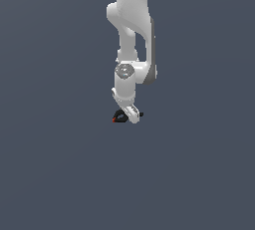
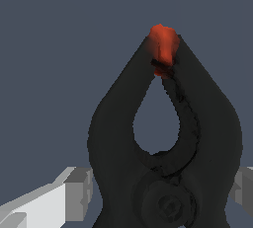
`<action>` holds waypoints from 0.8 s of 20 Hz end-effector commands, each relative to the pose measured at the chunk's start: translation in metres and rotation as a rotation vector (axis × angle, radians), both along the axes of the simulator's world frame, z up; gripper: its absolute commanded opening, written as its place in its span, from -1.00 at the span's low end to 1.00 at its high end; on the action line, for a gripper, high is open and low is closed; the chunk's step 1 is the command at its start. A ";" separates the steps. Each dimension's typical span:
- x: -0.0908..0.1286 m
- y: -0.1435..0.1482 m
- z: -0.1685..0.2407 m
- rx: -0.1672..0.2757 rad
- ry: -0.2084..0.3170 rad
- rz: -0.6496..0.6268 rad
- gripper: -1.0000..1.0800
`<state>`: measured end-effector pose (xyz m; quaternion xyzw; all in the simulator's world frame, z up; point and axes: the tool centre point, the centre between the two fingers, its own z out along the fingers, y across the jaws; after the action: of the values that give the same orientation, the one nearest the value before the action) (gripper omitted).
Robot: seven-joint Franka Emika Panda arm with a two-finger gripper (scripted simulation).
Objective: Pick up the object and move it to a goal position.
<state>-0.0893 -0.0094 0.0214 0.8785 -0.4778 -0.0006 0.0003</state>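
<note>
Item one, the ground you see: a plain slate-grey surface (image 1: 55, 174) fills both views, unmarked, with no edge in sight.

Item two, the arm (image 1: 130, 30): your white Panda comes down from the top of the exterior view, its links stacked almost vertically. A round joint cap sits low on the wrist, and a grey-shaded link runs down the side toward the exterior view's right.

Item three, the tool (image 1: 129, 116): you find it at the arm's low end, a white hand tilted slightly, its tip pointing down. In the wrist view you see pale grey fingers (image 2: 79, 192) at both lower corners, one on each side of the dark item. They stand just beside its flanks. Whether they press on it you cannot tell from these pictures, so the tool's state is left unrecorded.

Item four, the object (image 2: 207, 123): a small black piece, pincer-shaped in the wrist view, with two curved limbs that meet at a point and enclose a teardrop gap. A round pivot sits at the wide end, between the fingers. A red-orange spot (image 2: 163, 44) marks the pointed end, away from the tool. In the exterior view you see the object (image 1: 118, 117) as a dark speck at the tool's tip, jutting toward the exterior view's left, red showing at its edge. Whether it rests on the surface or hangs clear of it cannot be judged.
</note>
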 end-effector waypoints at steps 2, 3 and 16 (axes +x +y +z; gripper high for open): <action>0.001 0.000 -0.002 0.000 -0.001 0.000 -1.00; 0.001 0.000 -0.002 0.000 -0.001 0.000 -1.00; 0.003 0.004 0.003 0.001 -0.003 0.000 -1.00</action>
<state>-0.0880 -0.0072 0.0218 0.8784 -0.4780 -0.0003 -0.0002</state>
